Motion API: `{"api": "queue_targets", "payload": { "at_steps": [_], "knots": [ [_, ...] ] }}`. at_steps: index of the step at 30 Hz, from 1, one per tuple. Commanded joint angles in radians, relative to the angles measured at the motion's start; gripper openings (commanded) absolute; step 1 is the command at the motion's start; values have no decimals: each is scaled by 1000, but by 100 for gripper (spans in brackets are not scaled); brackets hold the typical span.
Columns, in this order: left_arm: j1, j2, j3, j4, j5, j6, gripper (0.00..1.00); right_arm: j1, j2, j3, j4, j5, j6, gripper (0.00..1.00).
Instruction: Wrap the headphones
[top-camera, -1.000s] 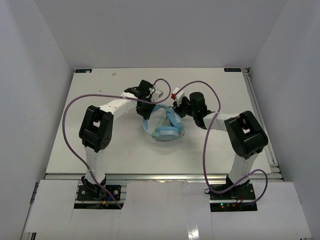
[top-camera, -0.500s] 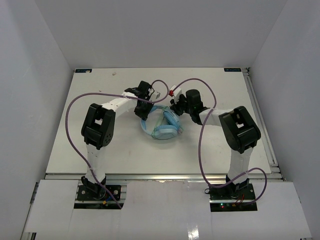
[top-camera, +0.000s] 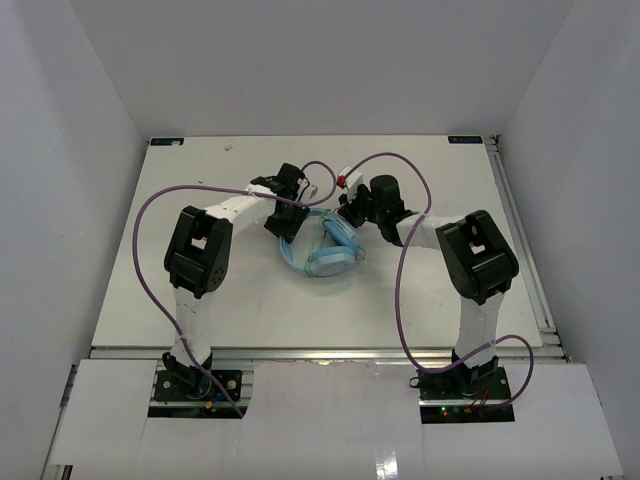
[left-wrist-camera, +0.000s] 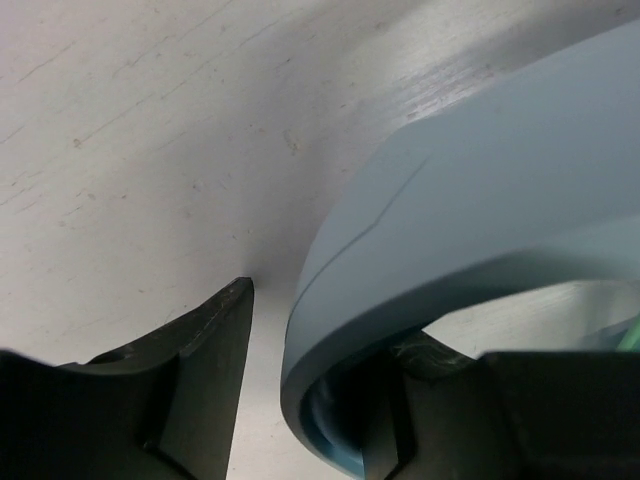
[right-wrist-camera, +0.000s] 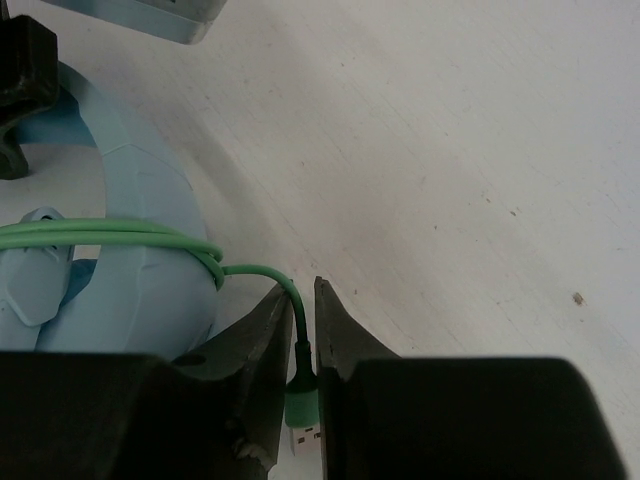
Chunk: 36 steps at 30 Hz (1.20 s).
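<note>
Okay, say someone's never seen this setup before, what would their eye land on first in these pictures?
Probably the light blue headphones in the middle of the table, flanked by looping purple cables. Next, the right gripper starting to open around the green cord just above its plug, with two strands of cord lying across the headphones. The left gripper straddles the headband.

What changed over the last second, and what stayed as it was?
The right gripper, jaws starting to open around the cord just above its plug, moved left and slightly farther out. The headphones shifted a little the same way. The left gripper stayed roughly in place, jaws either side of the headband.
</note>
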Motion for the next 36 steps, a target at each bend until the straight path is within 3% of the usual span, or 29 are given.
{"api": "queue_targets", "payload": {
  "at_steps": [1, 12, 16, 17, 19, 21, 30, 36],
  "knots": [
    [13, -74, -26, -48, -106, -17, 56, -24, 0, 64, 69, 45, 19, 25],
    [13, -165, -23, -24, -228, -93, 62, -25, -38, 73, 23, 107, 19, 40],
    [13, -213, -32, 10, -302, -160, 65, -25, -56, 73, -5, 142, 37, 50],
    [13, -227, -32, 17, -304, -173, 67, -25, -62, 75, -10, 153, 44, 52],
    [13, -243, -35, 23, -284, -172, 82, -25, -70, 80, -30, 158, 46, 54],
    [13, -241, -37, 25, -271, -166, 88, -25, -77, 83, -45, 156, 44, 56],
    [13, -235, -41, 25, -329, -167, 88, -25, -103, 108, -96, 194, 42, 58],
    [13, -314, -7, 36, -375, -191, 87, -27, -140, 225, -260, 351, 74, 63]
  ]
}}
